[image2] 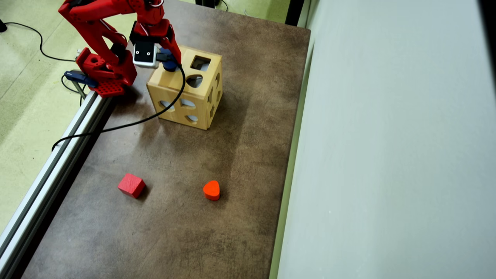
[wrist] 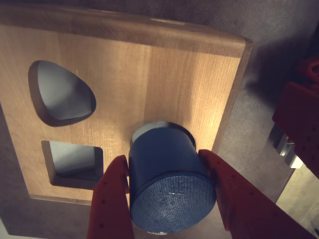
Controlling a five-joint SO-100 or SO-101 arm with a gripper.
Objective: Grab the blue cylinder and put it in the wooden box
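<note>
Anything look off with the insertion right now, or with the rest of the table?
Nothing stands out. The gripper holds the blue cylinder at the round hole in the wooden box top. The red cube and orange-red block sit undisturbed on the table.

A mottled brown tabletop (image2: 186,232) lies between a pale grey-green wall (image2: 387,155) and yellow-green floor (image2: 23,97).
</note>
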